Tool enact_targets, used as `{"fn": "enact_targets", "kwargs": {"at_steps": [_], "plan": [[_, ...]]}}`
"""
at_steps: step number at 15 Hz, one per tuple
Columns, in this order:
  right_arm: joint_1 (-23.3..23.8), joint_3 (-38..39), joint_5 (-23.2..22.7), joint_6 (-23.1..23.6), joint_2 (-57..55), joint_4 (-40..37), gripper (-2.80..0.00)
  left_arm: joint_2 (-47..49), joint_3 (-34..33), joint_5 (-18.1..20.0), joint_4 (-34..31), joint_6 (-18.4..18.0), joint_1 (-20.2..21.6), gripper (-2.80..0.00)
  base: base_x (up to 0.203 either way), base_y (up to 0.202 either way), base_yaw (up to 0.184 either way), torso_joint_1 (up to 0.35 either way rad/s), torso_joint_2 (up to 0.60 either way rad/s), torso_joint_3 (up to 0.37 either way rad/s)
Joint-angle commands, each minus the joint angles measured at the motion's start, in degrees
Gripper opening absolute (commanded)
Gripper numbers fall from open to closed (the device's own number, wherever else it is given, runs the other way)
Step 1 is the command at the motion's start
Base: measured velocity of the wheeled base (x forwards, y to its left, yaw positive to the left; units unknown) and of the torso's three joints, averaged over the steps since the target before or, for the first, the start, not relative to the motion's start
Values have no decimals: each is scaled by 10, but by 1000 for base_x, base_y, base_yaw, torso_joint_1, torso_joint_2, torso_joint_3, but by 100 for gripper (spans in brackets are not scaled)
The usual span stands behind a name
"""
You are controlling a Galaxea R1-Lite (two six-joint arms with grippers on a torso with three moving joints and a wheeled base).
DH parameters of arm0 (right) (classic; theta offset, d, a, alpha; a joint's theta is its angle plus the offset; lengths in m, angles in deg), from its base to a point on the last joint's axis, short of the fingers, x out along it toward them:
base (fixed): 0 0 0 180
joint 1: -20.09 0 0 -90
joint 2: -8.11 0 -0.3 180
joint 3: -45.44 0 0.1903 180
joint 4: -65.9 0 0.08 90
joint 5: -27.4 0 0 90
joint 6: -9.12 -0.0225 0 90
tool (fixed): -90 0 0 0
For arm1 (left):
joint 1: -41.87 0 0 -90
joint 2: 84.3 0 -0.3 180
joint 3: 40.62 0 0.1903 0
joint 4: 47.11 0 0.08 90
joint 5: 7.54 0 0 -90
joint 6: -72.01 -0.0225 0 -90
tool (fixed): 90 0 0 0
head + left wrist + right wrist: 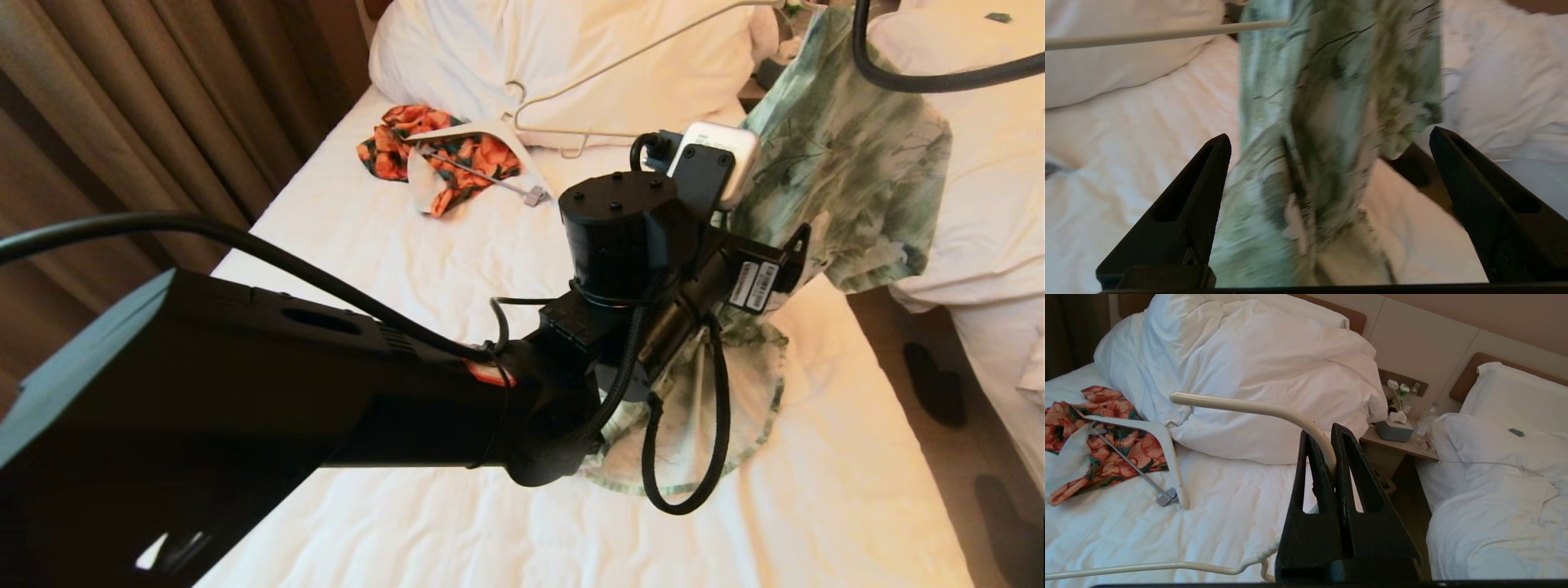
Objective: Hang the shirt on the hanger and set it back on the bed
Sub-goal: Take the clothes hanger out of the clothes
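The right gripper has its jaws clamped together on the long curved hook of the hanger, holding the thin cream frame up in the air over the far right part of the bed, in front of the big white pillow. One hanger arm already runs into the shirt, which dangles from it at the bed's right edge; its lower part trails down and pools on the sheet near the middle right. The other hanger arm is bare and sticks out to the left.

The left gripper hovers just in front of the hanging cloth with its jaws wide apart, the shirt between them but not pinched (the wrist view shows a clear gap on both sides).

The shirt looks light and very limp: it folds on itself, drapes in a narrow column and will follow any pull, so it can easily slide off the smooth, slender arm. I would judge the best hold to be the free shoulder or collar edge, high up, so the cloth can be drawn over the bare arm. The hanger is stiff but thin, and held only by its hook it may swing or twist when tugged.

An orange floral garment and a thicker white hanger lie on the far left of the bed.
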Motion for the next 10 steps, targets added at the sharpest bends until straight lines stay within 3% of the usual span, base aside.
{"fn": "enact_targets", "kwargs": {"at_steps": [1, 4, 7, 10], "plan": [[-1, 2, 1, 0, 5, 1, -280, 9, 8, 21, 2, 4, 2, 0, 0, 0, 0, 0, 0, 0], [0, 2, 1, -6, 0, 0, -280, 33, 43, 33, 2, 5, 9, 0, 0, 0, 0, 0, 0, 0], [-1, 2, 1, -6, -6, 0, -280, 57, 72, 88, 1, 22, 34, 0, 0, 0, 0, 0, 0, 0], [-2, 2, 1, -6, -5, 0, -280, 97, 118, 98, 2, 25, 57, 0, 0, 0, 0, 0, 0, 0]]}}
